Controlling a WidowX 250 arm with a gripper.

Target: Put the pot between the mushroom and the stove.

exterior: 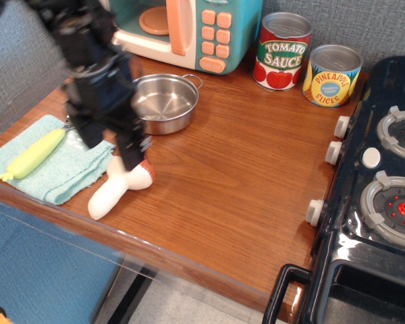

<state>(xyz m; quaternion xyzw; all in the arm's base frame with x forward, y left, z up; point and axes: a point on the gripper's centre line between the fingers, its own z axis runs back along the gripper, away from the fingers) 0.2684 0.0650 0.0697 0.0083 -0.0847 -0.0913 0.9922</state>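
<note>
One arm, motion-blurred, hangs over the left of the wooden surface (243,169), its end effector (130,154) low just above the mushroom's (117,188) cap; too blurred to tell whether the fingers are apart or together. Pot (163,102) sits empty on the surface at about 1 o'clock from the mushroom, partly behind the arm and in front of the microwave (189,30), with the stove (371,202) well apart at 3 o'clock. Two cans (310,64) stand at the back, and a yellow-green spoon (32,155) lies on a teal cloth (54,169) at 9 o'clock from the mushroom.
</note>
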